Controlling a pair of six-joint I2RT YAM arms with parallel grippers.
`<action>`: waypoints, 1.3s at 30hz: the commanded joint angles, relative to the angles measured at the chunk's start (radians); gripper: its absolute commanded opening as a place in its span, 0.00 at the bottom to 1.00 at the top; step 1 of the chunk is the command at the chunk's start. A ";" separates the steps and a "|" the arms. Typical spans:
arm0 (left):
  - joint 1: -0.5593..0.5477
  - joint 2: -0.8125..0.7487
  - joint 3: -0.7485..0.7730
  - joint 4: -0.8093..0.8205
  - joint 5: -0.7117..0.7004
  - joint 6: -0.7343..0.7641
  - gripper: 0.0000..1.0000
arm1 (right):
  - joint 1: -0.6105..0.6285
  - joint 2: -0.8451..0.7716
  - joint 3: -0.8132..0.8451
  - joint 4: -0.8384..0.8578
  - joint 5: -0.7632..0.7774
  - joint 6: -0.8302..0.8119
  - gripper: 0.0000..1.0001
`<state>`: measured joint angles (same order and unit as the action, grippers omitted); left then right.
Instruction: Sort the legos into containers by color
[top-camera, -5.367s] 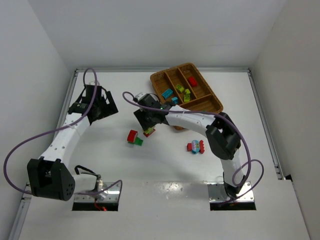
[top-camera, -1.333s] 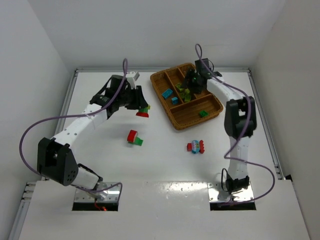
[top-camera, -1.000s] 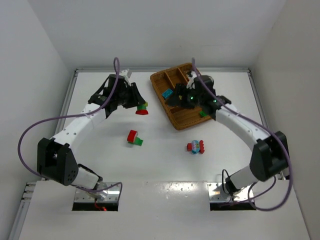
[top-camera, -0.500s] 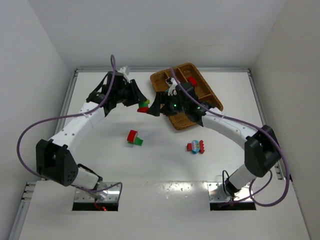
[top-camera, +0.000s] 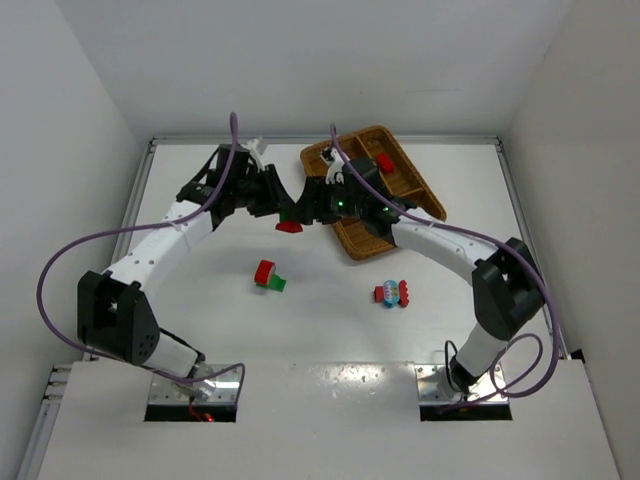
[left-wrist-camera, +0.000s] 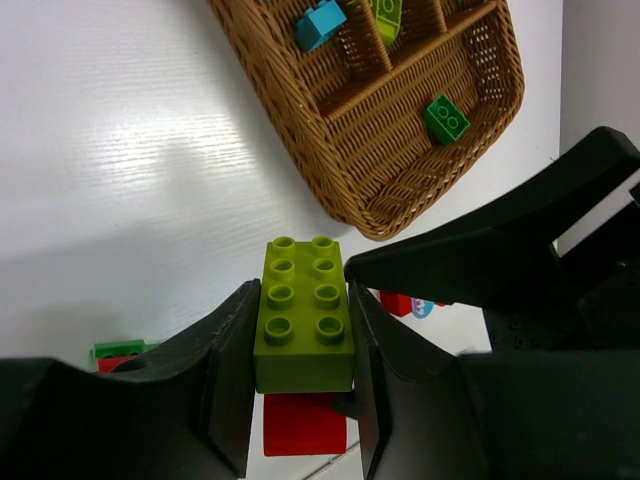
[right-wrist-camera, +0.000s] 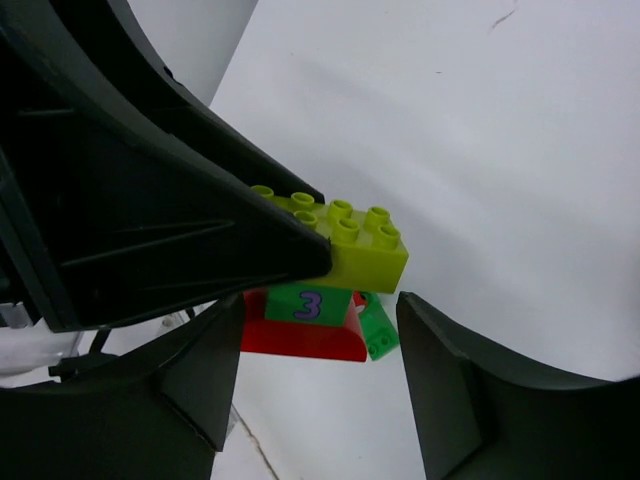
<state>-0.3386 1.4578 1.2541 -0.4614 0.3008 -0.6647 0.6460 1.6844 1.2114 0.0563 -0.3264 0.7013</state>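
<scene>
My left gripper (top-camera: 279, 208) (left-wrist-camera: 300, 305) hangs above the table left of the wicker tray (top-camera: 352, 250), shut on a clump of legos. The clump is a yellow-green brick (left-wrist-camera: 303, 315) (right-wrist-camera: 360, 245) on a green tile marked 3 (right-wrist-camera: 305, 303) and a red piece (top-camera: 289, 226) (right-wrist-camera: 300, 338). My right gripper (top-camera: 308, 211) (right-wrist-camera: 320, 385) faces it from the tray side, open. Its fingers (right-wrist-camera: 200, 370) stand either side of the red piece, with gaps showing. The containers hold a red brick (top-camera: 384, 161), cyan brick (left-wrist-camera: 320, 22) and dark green brick (left-wrist-camera: 446, 118).
A red and green clump (top-camera: 267, 274) lies on the table below the grippers. A red and cyan clump (top-camera: 392, 293) lies in front of the tray. My right arm crosses over the tray's left half. White walls close in the table.
My right arm has swung left from over the tray to the clump, and its jaws now straddle the red piece. The left gripper has shut on the clump and moved towards the tray.
</scene>
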 joint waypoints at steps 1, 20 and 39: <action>0.009 -0.013 0.024 0.013 0.029 0.005 0.00 | 0.007 0.020 0.039 0.076 -0.016 0.009 0.61; 0.027 -0.022 0.033 0.013 0.047 -0.004 0.00 | 0.007 0.051 0.001 0.211 -0.125 0.130 0.41; 0.085 -0.031 -0.009 0.075 0.143 -0.033 0.00 | 0.007 0.060 -0.010 0.165 -0.099 0.086 0.46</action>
<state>-0.2634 1.4551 1.2449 -0.4480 0.4076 -0.6750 0.6449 1.7424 1.1881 0.2092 -0.4271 0.8185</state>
